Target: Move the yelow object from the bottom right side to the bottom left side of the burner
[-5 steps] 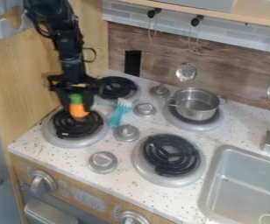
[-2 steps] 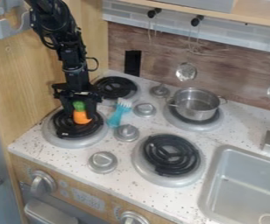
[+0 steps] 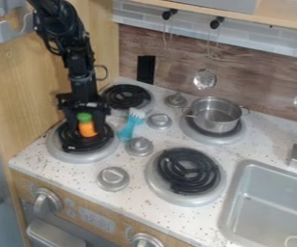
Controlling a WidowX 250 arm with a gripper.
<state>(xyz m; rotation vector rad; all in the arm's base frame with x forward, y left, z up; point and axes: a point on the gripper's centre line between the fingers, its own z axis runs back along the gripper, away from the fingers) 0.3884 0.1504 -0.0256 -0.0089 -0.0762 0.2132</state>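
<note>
speckled white countertop (image 3: 138,205), set against a wood-look backsplash (image 3: 177,72), carries the stove of this toy kitchen. over its left part hangs the black two-finger gripper (image 3: 85,125), pointing down, with a toy carrot (image 3: 87,130) between its two sides. whether the jaws are clenched on the carrot or have released it i cannot tell, since the black parts merge with the dark coil behind them. the carrot is at the front left burner (image 3: 74,157), over the coil; whether its weight rests there i can't make out either

the gripper comes from above, probably so that it can lower the carrot between the raised coil and the nearby wooden side panel (image 3: 16,96) without sweeping sideways. the carrot's green top sits up inside the grip and its orange end faces down, which would suit a simple set-down. this looks like the last stretch: if the carrot is still gripped, a gentle release and a straight lift should do, though it might tip or roll on the coil

the carrot itself is short and stubby, orange rather than yellow, with a rounded green top, and stands roughly upright. just to the right lies a teal utensil (image 3: 128,129) with a pale pronged head; farther off, a metal pot (image 3: 217,116) sits on the rear right burner
</note>
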